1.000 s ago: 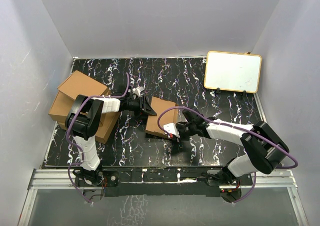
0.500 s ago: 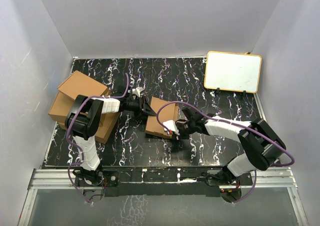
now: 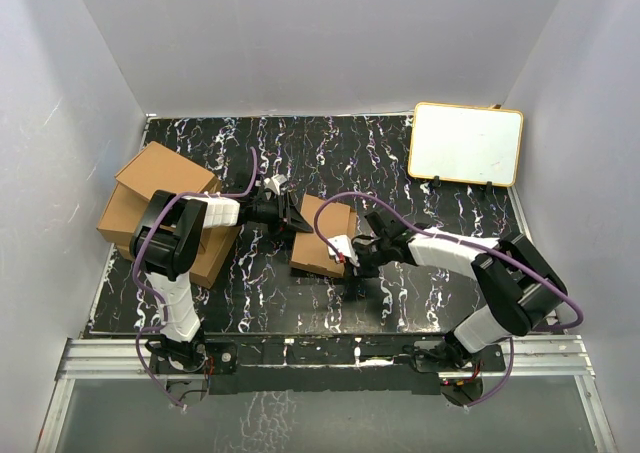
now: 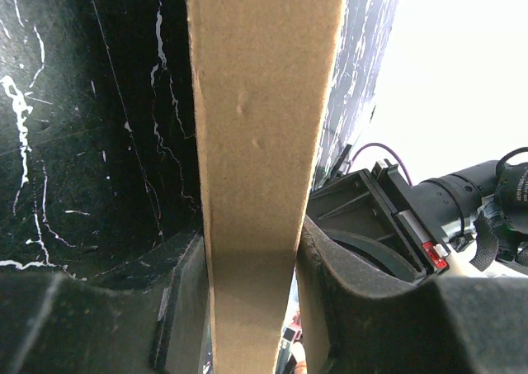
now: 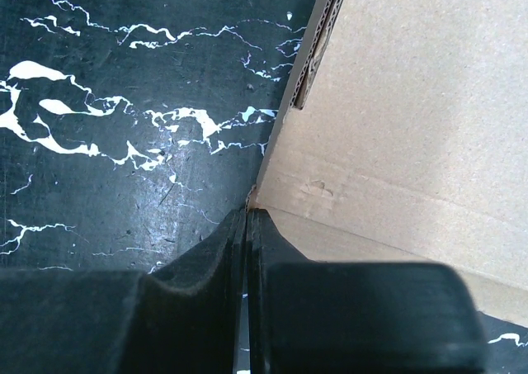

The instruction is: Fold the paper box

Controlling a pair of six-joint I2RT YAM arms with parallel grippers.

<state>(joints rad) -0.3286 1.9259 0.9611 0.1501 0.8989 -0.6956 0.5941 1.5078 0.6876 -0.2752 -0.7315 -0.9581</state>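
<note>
The paper box, a shallow brown cardboard mailer, lies mid-table. My left gripper is at its left edge, shut on it. In the left wrist view a cardboard panel of the box runs between the two fingers of that gripper. My right gripper is at the box's near right side, shut on the thin cardboard edge. Seen from the right wrist, the closed tips of the right gripper touch a lower corner of the box where it meets the table.
A pile of ready-made brown boxes sits at the table's left edge, behind the left arm. A white board with a yellow rim stands at the back right. The black marbled table ends at grey walls.
The right arm has swung its elbow in and its gripper has turned slightly in place against the box's near right corner. The left gripper and the box stay where they were.
</note>
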